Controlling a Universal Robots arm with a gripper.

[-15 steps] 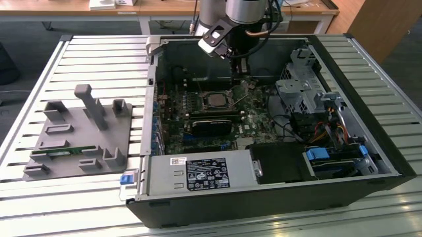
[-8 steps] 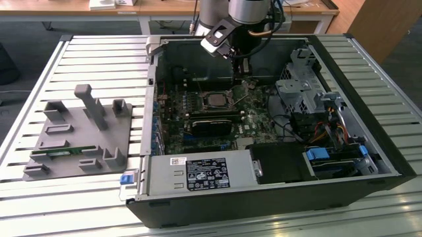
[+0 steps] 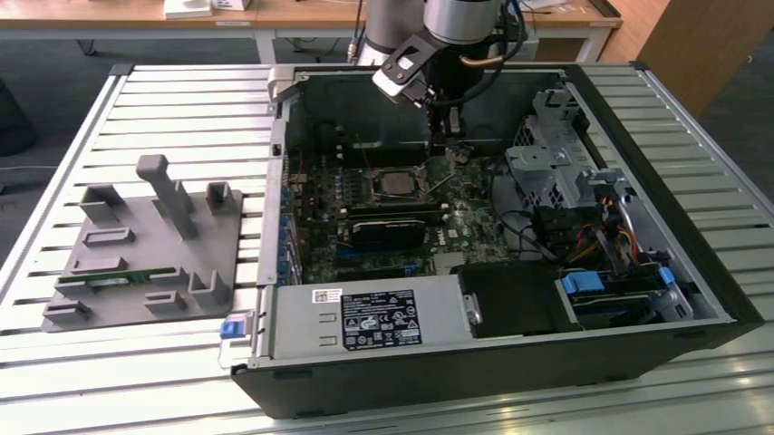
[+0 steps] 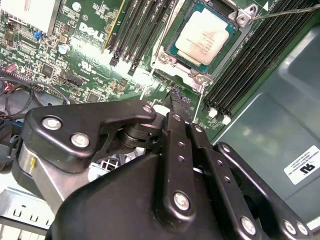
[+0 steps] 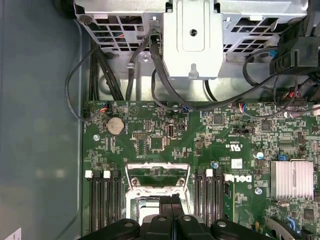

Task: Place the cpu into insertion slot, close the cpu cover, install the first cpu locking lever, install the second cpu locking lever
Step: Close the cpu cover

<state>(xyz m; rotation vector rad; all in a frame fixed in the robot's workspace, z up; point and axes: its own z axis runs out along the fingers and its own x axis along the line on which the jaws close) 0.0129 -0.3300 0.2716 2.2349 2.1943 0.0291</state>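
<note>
Cpu (image 4: 207, 36) seated flat, pale top up, in the slot (image 4: 239, 20) on the board (image 4: 85, 55). Gripper (image 4: 180, 102), fingers pressed together with nothing between them, hovers just beside the slot; the cpu lies straight ahead of its fingertips

My exterior view sits high and well back. It looks steeply down into the open computer case (image 3: 484, 372) lying on the slatted surface (image 3: 181, 100), and the arm reaches in from the far side. Both wrist cameras ride close above the green circuit board (image 5: 150, 130) and look past the end effector (image 5: 171, 202) in roughly opposite directions. The first wrist view faces the drive cage (image 5: 192, 35), and the second wrist view faces the cpu (image 4: 206, 36). All three views share the board around the insertion slot (image 3: 396, 185).
</note>
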